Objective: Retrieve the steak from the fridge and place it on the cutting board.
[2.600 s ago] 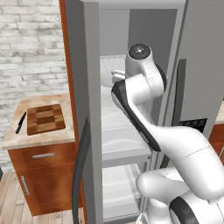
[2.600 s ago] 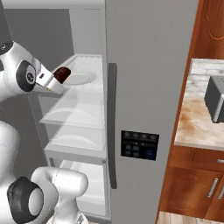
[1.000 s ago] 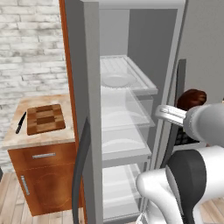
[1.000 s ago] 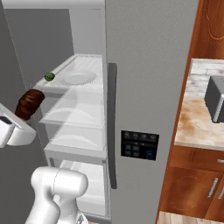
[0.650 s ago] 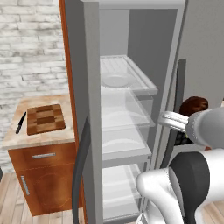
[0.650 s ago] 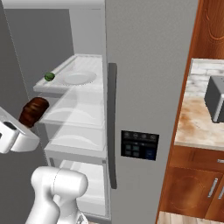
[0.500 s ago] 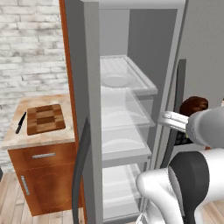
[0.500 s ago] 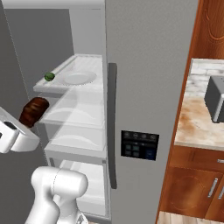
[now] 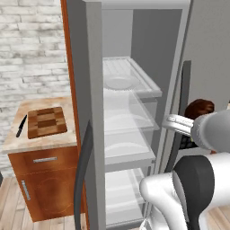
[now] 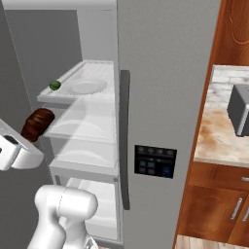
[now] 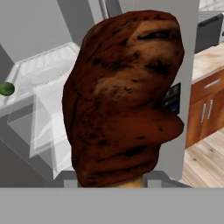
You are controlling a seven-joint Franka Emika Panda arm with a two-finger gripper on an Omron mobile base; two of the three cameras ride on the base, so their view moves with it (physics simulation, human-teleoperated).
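End effector (image 11: 111, 183) clamped on steak (image 11: 122, 96) low down; likely soft, slick, fairly light, so best gripped across thick middle.

Dark reddish-brown steak (image 11: 124, 98) aloft outside the open grey fridge (image 10: 160, 97).

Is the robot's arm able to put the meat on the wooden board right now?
Probably not yet. The gripper holds the steak in front of the fridge, whose open door stands between it and the cutting board.
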